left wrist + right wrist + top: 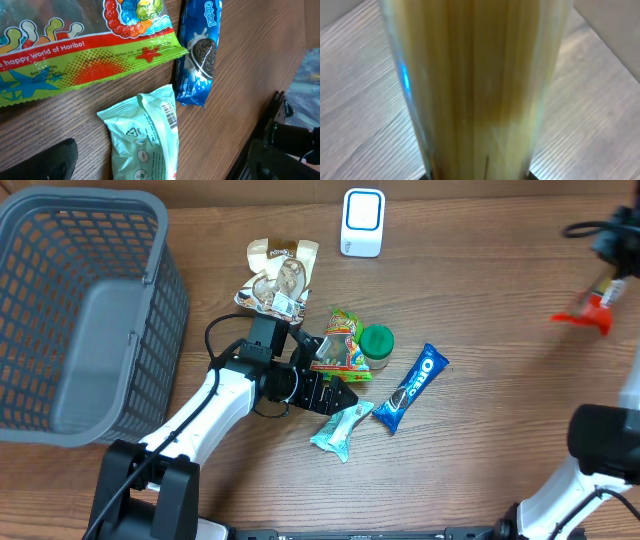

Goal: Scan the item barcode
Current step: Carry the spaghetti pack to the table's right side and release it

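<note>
Left arm reaches in from the near edge to the snack pile at mid-counter [480, 280]. Left gripper [326, 388] hangs low over the pile, fingers spread wide, holding nothing. One dark finger [47, 160] shows at the near-left corner of the wrist view.

Just under it lies a mint-green packet [342, 430], flat, barcode side up. To its right is a blue Oreo pack [412, 387], lying at an angle and close beside it; whether they touch, I cannot tell. A Haribo bag [342, 345] lies on the far side of the mint packet, with a green-lidded tub [377, 345] just beside its right edge. A brown-and-white pouch [278, 280] lies farther back.

White scanner [362, 222] sits at the far edge, centre. Grey mesh basket [165, 310] is at far left.

Right gripper [610, 270] is up at the far right, well apart from the scanner. Its fingers are closed narrow, pinching a long pale-yellow pack [480, 90] that fills the blurred wrist view. A red end [585, 315] pokes out to the left in the overhead view. No barcode can be made out on it.
</note>
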Tool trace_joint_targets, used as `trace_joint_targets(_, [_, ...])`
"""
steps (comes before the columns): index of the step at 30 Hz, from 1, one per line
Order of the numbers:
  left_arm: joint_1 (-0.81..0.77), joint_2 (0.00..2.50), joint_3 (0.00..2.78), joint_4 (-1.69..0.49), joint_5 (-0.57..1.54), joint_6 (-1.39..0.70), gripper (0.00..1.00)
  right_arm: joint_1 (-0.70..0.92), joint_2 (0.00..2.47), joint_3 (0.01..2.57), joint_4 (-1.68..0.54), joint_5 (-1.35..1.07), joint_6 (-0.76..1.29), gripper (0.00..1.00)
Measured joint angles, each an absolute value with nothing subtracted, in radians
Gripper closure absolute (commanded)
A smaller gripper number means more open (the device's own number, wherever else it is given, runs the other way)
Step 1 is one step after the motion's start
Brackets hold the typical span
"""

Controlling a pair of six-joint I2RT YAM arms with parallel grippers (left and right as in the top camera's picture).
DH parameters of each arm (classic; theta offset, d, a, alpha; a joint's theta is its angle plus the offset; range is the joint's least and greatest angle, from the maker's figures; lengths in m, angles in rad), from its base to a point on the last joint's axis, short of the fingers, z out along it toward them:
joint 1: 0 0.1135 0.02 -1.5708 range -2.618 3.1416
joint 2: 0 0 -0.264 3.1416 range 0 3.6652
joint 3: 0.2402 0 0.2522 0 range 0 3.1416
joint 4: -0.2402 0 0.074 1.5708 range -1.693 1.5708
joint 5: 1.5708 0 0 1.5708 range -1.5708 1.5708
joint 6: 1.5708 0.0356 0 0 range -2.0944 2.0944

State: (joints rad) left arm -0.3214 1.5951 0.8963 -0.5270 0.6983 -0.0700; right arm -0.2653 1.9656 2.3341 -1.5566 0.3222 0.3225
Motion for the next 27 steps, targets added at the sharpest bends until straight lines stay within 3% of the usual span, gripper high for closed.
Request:
trace_joint_targets(6, [-0.321,1.595,0.896,-0.522,0.698,-0.067,0.0,-0.358,1.835,2.13,-1.456,0.299,0.335,0.96])
trace_joint_targets(15, [-0.321,1.595,0.896,-0.512,0.698,-0.067,0.0,-0.357,1.469,1.439,-1.04,0.253,0.301,0.89])
trace_joint_targets(19, [-0.321,1.595,0.896,-0.512,0.698,-0.067,0.0,-0.417,1.459,1.316,-0.966,0.2,0.293,0.88])
trace_joint_targets(27, [-0.321,1.595,0.896,-0.517,0.7,-0.067,0.0,-0.691,1.517,1.291,-0.912,0.068,0.294,0.85])
